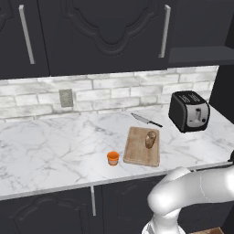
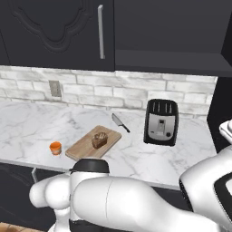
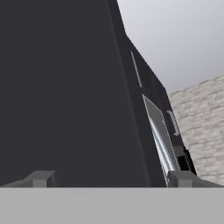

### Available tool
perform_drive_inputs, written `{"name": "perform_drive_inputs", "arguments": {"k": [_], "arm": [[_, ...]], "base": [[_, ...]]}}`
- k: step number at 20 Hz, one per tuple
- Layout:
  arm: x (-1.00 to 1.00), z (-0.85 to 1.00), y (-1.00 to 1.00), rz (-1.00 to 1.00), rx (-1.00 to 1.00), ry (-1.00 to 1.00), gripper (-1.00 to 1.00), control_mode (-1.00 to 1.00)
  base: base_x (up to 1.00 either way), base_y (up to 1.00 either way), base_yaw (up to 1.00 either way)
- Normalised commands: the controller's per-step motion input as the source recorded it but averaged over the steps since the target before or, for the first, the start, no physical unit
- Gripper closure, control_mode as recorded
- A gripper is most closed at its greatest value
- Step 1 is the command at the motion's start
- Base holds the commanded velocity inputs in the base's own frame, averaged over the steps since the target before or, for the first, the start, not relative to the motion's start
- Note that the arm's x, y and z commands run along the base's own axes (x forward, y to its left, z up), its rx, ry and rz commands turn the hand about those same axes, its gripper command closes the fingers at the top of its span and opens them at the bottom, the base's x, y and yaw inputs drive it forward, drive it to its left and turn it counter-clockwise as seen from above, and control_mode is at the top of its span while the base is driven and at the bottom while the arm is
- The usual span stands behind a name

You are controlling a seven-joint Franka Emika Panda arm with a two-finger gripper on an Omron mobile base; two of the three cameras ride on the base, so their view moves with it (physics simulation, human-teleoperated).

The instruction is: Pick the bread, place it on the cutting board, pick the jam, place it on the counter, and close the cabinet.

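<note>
From the left base view, the bread point(image 1: 151, 139) stood on the cutting board point(image 1: 137, 153), the jam point(image 1: 113, 158) just beside it on the desk point(image 1: 55, 151). Right base view agreed. In the hand view, the gripper point(image 3: 111, 178), jaws apart, faced the cabinet point(image 3: 65, 96), likely to shut it.

Brown bread point(image 1: 151, 139) upright on wooden cutting board point(image 1: 138, 153), orange jam point(image 1: 113, 158) beside it on marble counter point(image 1: 55, 151), dark cabinet point(image 1: 105, 34) above
</note>
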Motion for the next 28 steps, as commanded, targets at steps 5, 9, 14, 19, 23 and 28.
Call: {"name": "perform_drive_inputs", "arguments": {"k": [5,9,14,19,23,28], "arm": [[0.0,0.01,-0.03,0.09,0.0,0.04,-1.0,-1.0],[0.0,0.0,0.0,0.13,0.0,0.04,-1.0,-1.0],[0.0,0.0,0.07,0.24,0.0,0.12,-1.0,-1.0],[0.01,0.0,0.1,0.27,0.0,0.09,-1.0,-1.0],[0.0,0.0,0.15,0.29,0.0,0.04,-1.0,-1.0],[0.0,0.0,0.23,0.3,0.0,0.01,-1.0,-1.0]], "base": [[0.0,0.0,0.0],[0.0,0.0,0.0],[0.0,0.0,0.0],[0.0,0.0,0.0],[0.0,0.0,0.0],[0.0,0.0,0.0]]}}
